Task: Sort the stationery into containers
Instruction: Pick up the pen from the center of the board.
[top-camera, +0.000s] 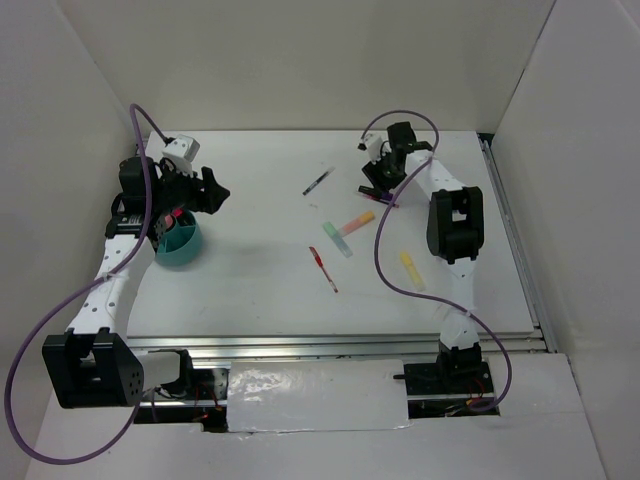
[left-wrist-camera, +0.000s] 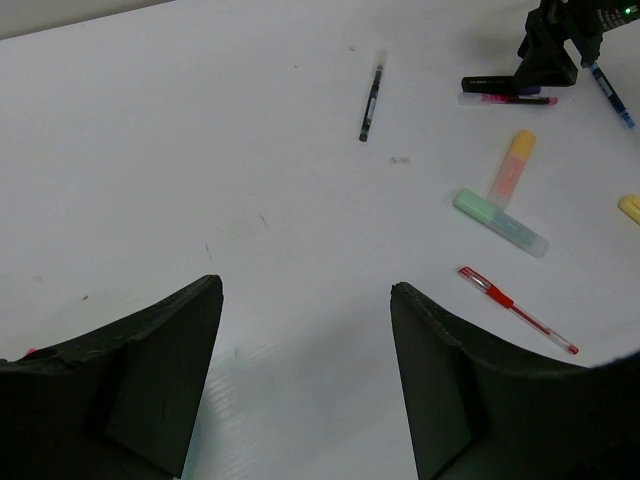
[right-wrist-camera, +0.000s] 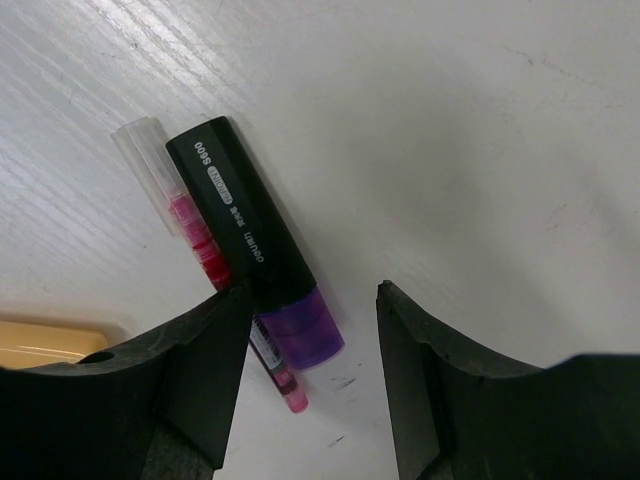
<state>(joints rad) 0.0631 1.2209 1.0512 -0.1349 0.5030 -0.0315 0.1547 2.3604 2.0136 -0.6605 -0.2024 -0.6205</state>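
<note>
Right tool (right-wrist-camera: 315, 295) sits low over the worktop (top-camera: 260, 300) at the upper right of the top view. Its jaws are apart and straddle the purple end of the purple-black marker (right-wrist-camera: 255, 255). The marker lies flat, and bare surface shows between it and the finger on the frame's right, so we note the tool as released, gripping nothing. A clear pink pen (right-wrist-camera: 195, 235) lies touching the marker along its length.

Left tool (left-wrist-camera: 305, 290) is at the left of the top view, just above the teal cup (top-camera: 183, 255). Its jaws are spread wide with nothing between them.

Progress, as we judge it, is early. Something pink (top-camera: 173, 214) shows inside the cup's rim; we cannot tell how many pieces are in there. Left out on the worktop:
- Dark pen (left-wrist-camera: 371, 103), alone at upper centre.
- Orange highlighter (left-wrist-camera: 512, 167) and green highlighter (left-wrist-camera: 498, 222), touching in a T.
- Red pen (left-wrist-camera: 515, 308), below them.
- Yellow highlighter (top-camera: 411, 270), at right of centre in the top view.
- Blue-capped tube (left-wrist-camera: 608, 92), beside the right tool.
- The marker and pink pen under the right tool.

We count eight loose pieces. We see only one container.

The surface is matte white with faint scuffs and specks. White walls (top-camera: 300, 60) close in the back and both sides. A metal rail (top-camera: 340, 345) runs along the near edge. Purple cables (top-camera: 380, 255) loop off both arms.
</note>
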